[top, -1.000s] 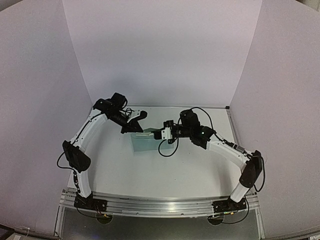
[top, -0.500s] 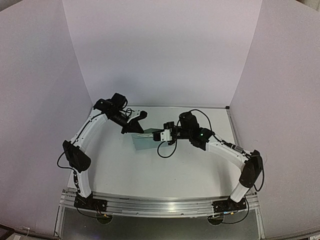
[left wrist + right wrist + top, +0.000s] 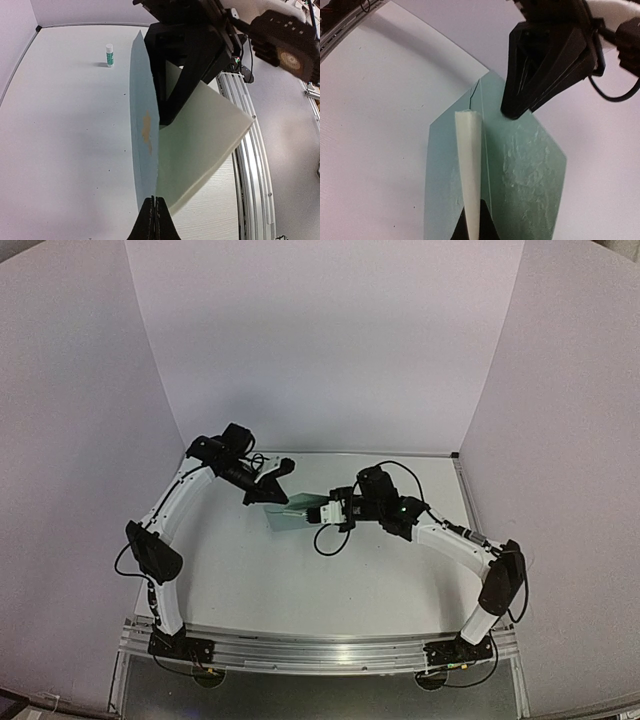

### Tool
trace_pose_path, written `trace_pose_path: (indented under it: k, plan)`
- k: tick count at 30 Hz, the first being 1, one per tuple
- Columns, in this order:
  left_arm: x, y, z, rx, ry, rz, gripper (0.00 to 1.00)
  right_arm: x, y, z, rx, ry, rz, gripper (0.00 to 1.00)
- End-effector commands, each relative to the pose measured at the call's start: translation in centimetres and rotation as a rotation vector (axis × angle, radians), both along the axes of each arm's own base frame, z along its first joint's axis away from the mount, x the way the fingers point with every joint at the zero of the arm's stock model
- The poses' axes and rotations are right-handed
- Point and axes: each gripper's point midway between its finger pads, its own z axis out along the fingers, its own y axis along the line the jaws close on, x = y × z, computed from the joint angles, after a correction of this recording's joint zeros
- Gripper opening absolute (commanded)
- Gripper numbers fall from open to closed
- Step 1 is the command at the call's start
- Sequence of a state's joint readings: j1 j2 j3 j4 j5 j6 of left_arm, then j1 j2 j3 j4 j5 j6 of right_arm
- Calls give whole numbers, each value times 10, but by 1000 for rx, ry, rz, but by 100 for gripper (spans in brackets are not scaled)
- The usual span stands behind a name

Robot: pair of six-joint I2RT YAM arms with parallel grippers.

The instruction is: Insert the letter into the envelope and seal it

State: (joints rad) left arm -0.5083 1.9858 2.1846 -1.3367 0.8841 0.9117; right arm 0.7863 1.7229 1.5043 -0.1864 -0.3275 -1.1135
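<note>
The teal envelope (image 3: 290, 515) hangs above the table between both grippers, and its open flap (image 3: 532, 170) is spread to the right in the right wrist view. My left gripper (image 3: 277, 500) is shut on the envelope's edge (image 3: 144, 150); its black fingers (image 3: 540, 65) show at the envelope's top in the right wrist view. My right gripper (image 3: 320, 509) is shut on the letter (image 3: 470, 160), seen edge-on as a pale cream strip in front of the envelope's face. In the left wrist view the letter (image 3: 205, 145) is a pale sheet next to the envelope. Its ornamental border is hidden.
A small white glue stick with a green band (image 3: 109, 55) stands on the white table (image 3: 60, 140) at the far side. The metal rail (image 3: 252, 170) runs along the table's near edge. The purple backdrop walls (image 3: 320, 340) close in the table.
The envelope has risen a little and tilted in my left gripper. My right gripper has shifted slightly with the letter and stays close against the envelope.
</note>
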Motion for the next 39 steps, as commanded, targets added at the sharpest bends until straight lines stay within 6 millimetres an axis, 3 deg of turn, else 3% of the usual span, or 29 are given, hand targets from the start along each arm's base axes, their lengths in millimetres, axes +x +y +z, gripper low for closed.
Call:
trace_pose_path:
  k: [1,9,13,20,28,34,39]
  plan:
    - [-61,24,0,142,354,15,0,6,-14,-24,-83,81,-87,0]
    - [-66,15,-3,160,350,16,0,19,-10,-25,-69,249,-206,0]
    - [-63,8,0,142,357,44,0,25,-7,-35,-65,334,-266,0]
    - [-67,12,-10,168,376,28,0,33,-5,-23,39,462,-378,0]
    - [-53,11,-9,144,375,74,0,50,-21,9,265,420,-498,0]
    - [-43,7,2,103,345,117,0,46,-31,2,265,401,-515,0]
    - [-43,9,0,117,344,115,0,49,-36,-2,254,380,-540,0]
